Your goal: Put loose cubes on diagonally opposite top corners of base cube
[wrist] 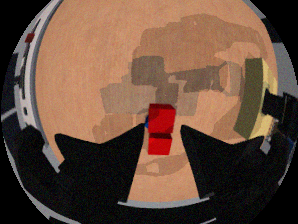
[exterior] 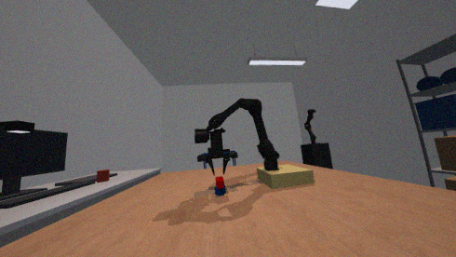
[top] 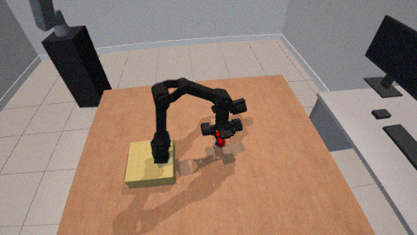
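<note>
Two red cubes show in the wrist view, one red cube (wrist: 162, 119) between the fingertips and the other red cube (wrist: 160, 145) just below it in the picture. Red also shows under the gripper in the top view (top: 220, 141) and in the exterior view (exterior: 220, 182), where the two cannot be told apart. The blue base cube (exterior: 220, 191) stands on the table under the red; only a sliver of it shows in the wrist view. My gripper (exterior: 220, 174) (wrist: 162, 127) is open, its fingertips just above the red, pointing down. The gap between the cubes and their exact seating are unclear.
The arm stands on a yellow block (top: 140, 166) (exterior: 290, 177) on the wooden table (top: 277, 183). A side desk (top: 340, 115) with a monitor (top: 396, 47) stands beside the table. A separate red block (exterior: 102, 175) lies on that desk.
</note>
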You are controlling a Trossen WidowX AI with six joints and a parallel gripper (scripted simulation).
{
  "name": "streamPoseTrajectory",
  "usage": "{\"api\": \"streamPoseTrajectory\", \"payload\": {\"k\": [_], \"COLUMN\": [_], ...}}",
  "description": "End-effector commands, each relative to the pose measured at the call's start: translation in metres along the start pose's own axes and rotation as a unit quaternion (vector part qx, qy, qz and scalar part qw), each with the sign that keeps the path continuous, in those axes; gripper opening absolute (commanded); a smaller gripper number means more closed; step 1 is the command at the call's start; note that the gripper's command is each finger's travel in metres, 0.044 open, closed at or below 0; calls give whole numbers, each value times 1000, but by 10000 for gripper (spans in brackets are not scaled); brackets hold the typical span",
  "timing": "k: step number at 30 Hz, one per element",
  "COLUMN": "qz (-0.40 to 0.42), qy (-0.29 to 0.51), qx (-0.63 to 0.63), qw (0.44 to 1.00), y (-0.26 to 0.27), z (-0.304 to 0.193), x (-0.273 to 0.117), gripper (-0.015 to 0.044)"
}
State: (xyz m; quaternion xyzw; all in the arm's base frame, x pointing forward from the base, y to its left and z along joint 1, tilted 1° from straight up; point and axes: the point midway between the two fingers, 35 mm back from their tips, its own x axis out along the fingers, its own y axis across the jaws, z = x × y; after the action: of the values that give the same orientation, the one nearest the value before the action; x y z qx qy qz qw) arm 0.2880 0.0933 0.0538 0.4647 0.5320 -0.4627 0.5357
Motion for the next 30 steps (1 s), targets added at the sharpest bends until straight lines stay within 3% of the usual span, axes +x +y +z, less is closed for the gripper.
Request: {"api": "streamPoseTrajectory", "payload": {"k": [1,26,30], "qz": [3,3,2], "qy": [0,0,0], "qx": [0,0,0], "qw": [1000,1000,1000], "y": [1,1,0], "z": [0,0,0], "x": [-8,-37,-42], "gripper": [205,205,310]}}
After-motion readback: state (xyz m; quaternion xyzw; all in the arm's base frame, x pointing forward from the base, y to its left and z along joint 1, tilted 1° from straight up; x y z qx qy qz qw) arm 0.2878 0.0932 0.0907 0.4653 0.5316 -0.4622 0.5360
